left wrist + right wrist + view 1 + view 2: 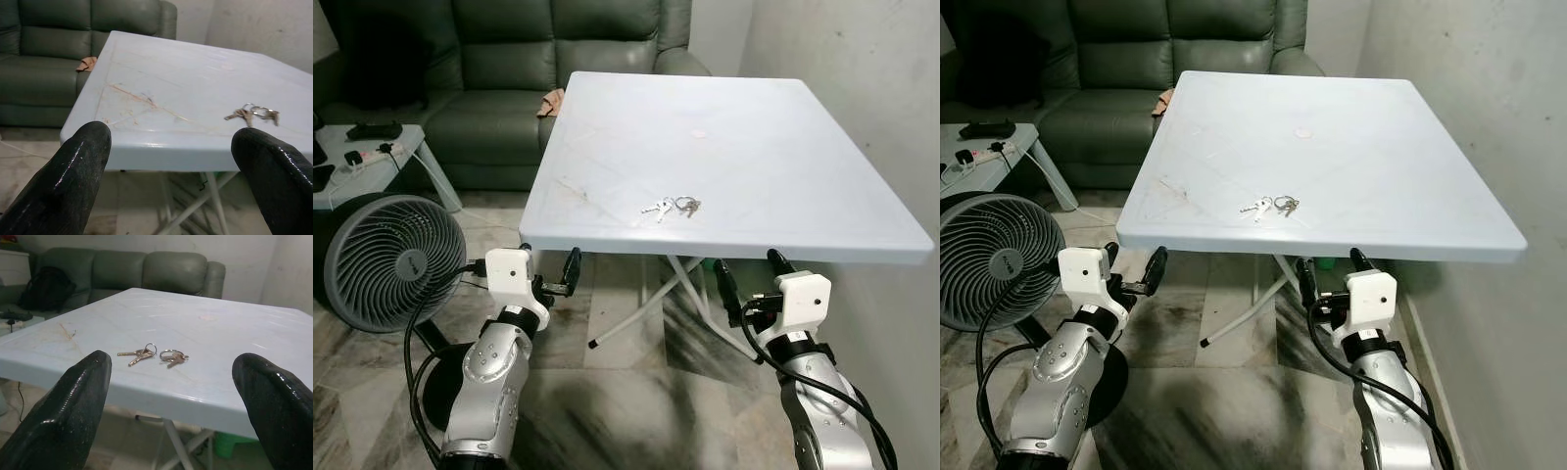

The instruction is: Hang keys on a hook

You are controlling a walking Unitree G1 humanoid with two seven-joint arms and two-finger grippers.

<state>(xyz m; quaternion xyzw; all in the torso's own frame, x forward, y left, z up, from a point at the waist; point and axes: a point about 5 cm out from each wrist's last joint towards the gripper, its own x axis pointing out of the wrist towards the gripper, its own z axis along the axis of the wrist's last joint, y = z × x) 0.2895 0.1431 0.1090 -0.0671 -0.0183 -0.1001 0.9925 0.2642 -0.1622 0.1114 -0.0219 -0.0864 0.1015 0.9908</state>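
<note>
Pale blue surface by the sofa carries keys near its front edge, both hands, left hand and right hand, wide, empty, just in front of the edge; thin flat keys may slip or get pushed off, no hook visible.

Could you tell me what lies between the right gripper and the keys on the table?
Just bare tabletop and the table's near edge. In the right wrist view, the right gripper looks over that edge straight at the keys, with nothing in the way.
</note>
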